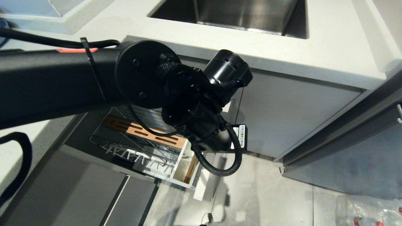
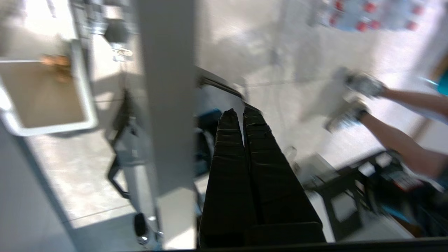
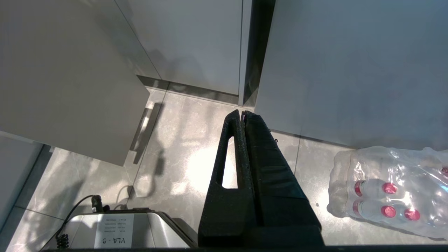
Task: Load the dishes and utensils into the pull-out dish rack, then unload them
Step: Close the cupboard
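1. The left arm (image 1: 62, 84) stretches across the head view from the robot's left, its wrist hanging above the open pull-out dish rack (image 1: 138, 147) under the table (image 1: 220, 40).
2. The left gripper (image 2: 241, 113) has its fingers pressed together with nothing between them. In the left wrist view they point past the rack's pale-grey front panel (image 2: 168, 87) toward the floor.
3. The right gripper (image 3: 242, 113) is held well above the floor beside the cabinet fronts, fingers together and empty, well apart from the rack.
4. In the rack the brown wooden slotted insert (image 1: 141, 131) and the chrome wire tines show bare. The white utensil caddy (image 1: 185, 169) sits at the rack's front corner, with something brown and slim, probably the chopsticks, standing inside; plate, bowl and spoon are not visible.
5. The caddy lies below and just to the side of the left fingers, its contents upright, so the left arm is clearly the nearer one.
6. A person's lower legs appear in the background of the left wrist view.
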### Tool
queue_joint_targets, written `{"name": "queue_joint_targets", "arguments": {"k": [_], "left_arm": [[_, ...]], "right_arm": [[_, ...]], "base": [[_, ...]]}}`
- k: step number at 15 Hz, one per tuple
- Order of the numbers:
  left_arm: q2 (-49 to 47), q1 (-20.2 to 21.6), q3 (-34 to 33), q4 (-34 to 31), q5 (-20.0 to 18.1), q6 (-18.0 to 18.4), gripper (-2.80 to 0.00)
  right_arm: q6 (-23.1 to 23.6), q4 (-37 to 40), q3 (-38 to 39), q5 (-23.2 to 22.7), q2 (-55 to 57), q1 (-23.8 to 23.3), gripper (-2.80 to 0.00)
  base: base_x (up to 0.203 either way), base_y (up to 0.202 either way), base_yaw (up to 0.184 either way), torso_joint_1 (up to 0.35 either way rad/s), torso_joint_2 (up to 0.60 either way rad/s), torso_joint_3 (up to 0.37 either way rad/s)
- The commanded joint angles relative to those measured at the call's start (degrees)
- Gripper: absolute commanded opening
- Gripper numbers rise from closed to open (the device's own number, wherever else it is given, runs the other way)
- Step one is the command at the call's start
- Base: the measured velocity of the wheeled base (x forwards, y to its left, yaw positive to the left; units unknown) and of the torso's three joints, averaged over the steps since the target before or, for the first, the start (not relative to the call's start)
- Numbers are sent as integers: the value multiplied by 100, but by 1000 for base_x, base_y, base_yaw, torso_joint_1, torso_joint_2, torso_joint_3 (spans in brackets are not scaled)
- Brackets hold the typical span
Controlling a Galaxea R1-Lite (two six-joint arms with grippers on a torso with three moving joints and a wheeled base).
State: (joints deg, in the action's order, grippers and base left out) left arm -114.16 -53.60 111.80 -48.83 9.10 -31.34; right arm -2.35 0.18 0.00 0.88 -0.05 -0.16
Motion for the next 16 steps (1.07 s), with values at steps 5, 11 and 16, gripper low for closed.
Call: {"name": "queue_joint_targets", "arguments": {"k": [5, 11, 16], "left_arm": [[-28, -10, 0, -43, 974, -12, -280], [-10, 26, -18, -83, 1536, 23, -280], [25, 117, -53, -101, 2099, 59, -280]], "right_arm": [[-2, -1, 9, 0, 5, -2, -280], [-2, -1, 9, 0, 5, -2, -280], [-2, -1, 9, 0, 5, -2, -280]], "base": [[0, 0, 0, 0, 0, 0], [0, 0, 0, 0, 0, 0], [0, 0, 0, 0, 0, 0]]}}
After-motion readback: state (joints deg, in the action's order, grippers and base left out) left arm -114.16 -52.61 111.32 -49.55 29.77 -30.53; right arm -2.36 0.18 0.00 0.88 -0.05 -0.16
